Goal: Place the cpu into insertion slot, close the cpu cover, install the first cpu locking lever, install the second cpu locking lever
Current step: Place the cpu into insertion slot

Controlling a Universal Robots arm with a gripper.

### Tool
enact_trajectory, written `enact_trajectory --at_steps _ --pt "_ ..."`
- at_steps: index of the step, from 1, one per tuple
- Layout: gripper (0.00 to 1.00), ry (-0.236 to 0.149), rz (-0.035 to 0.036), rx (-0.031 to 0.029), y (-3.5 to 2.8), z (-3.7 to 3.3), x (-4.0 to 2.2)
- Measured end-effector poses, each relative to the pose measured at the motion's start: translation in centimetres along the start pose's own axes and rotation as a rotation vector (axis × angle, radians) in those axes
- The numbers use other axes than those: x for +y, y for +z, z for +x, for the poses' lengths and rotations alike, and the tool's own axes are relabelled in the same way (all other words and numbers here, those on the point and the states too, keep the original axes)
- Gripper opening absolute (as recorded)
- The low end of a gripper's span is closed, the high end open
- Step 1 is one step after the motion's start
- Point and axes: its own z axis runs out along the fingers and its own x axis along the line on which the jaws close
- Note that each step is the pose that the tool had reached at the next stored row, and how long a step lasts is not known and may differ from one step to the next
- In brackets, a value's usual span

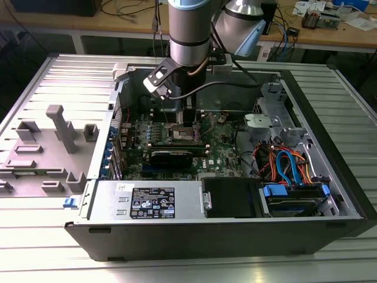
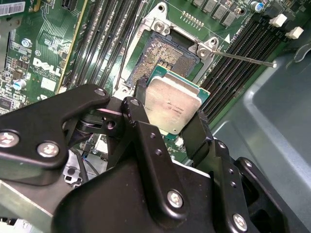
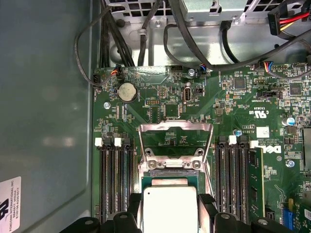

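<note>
Silver-grey cpu (image 2: pixel 172 104) is held clamped in the jaws, hovering partly over the open insertion slot (image 2: pixel 169 60) with the cpu cover (image 3: pixel 175 127) flipped up, so socket pins (image 2: pixel 154 48) could easily get bent if it's set down tilted or off-square, tbh.

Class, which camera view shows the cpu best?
Second wrist view: the cpu shows its silver top, gripped in the hand. The first wrist view crops it; the exterior view leaves it too small to tell.
</note>
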Motion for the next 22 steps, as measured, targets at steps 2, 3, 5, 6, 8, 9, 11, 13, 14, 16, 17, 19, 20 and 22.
enact_trajectory --at_steps 2,3,5,6,8,9,11,13,14,16,17,19,20,22 --pt "0.55 0.000 -0.0001 0.0002 0.11 0.00 -0.02" --pt "0.55 0.000 0.0000 0.0000 0.18 -0.01 -0.05" --pt "0.55 0.000 0.0000 0.0001 0.38 -0.01 -0.10" --pt "0.55 -0.002 0.0000 0.0002 0.65 -0.02 -0.14" --pt "0.55 -0.008 0.0005 0.0004 1.15 -0.05 -0.26" --pt "0.55 -0.010 0.0012 0.0005 1.27 -0.06 -0.31" --pt "0.55 -0.015 0.0016 0.0007 1.65 -0.11 -0.62" --pt "0.55 -0.015 0.0016 0.0007 1.92 -0.26 -0.78" --pt "0.55 -0.015 0.0016 0.0008 2.04 -0.33 -0.82" --pt "0.55 -0.015 0.0016 0.0007 2.50 -0.57 -0.86" --pt "0.55 -0.014 0.0016 0.0007 2.71 -0.65 -0.87" --pt "0.55 -0.014 0.0016 0.0007 3.02 -0.91 -0.88" --pt "0.55 -0.012 0.0014 0.0007 3.12 -0.97 -0.90" --pt "0.55 0.009 0.0006 -0.0003 3.33 -1.02 -0.91"
